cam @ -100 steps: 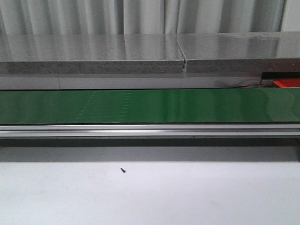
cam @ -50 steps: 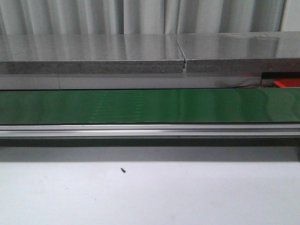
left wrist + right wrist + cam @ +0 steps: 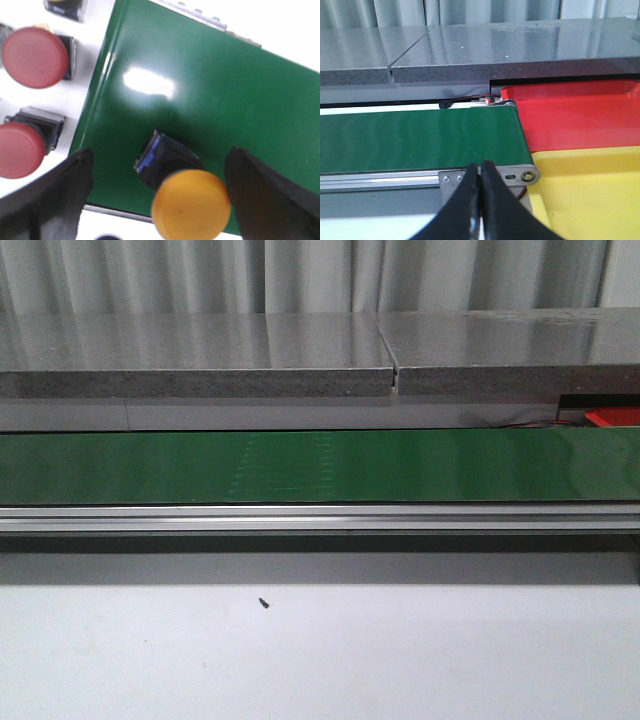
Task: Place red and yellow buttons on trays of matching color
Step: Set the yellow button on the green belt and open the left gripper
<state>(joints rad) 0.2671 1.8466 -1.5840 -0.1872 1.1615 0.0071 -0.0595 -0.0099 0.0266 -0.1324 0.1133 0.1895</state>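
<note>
In the left wrist view a yellow button (image 3: 191,205) with a black and blue base lies tipped on the green belt (image 3: 200,90), near the belt's edge. My left gripper (image 3: 159,197) is open, its two fingers wide apart on either side of the button. Two red buttons (image 3: 35,57) (image 3: 20,150) sit on the white table beside the belt. In the right wrist view my right gripper (image 3: 481,172) is shut and empty at the belt's end (image 3: 415,140), next to the red tray (image 3: 570,120) and the yellow tray (image 3: 590,190). Neither gripper shows in the front view.
Another button base (image 3: 65,5) shows at the edge of the left wrist view. The front view shows the belt (image 3: 320,465), its metal rail (image 3: 320,517), a grey slab behind (image 3: 200,360), a corner of the red tray (image 3: 612,418) and a small dark speck (image 3: 263,603).
In the front view a faint streak pattern on the belt has shifted to the right. Nothing else there has moved.
</note>
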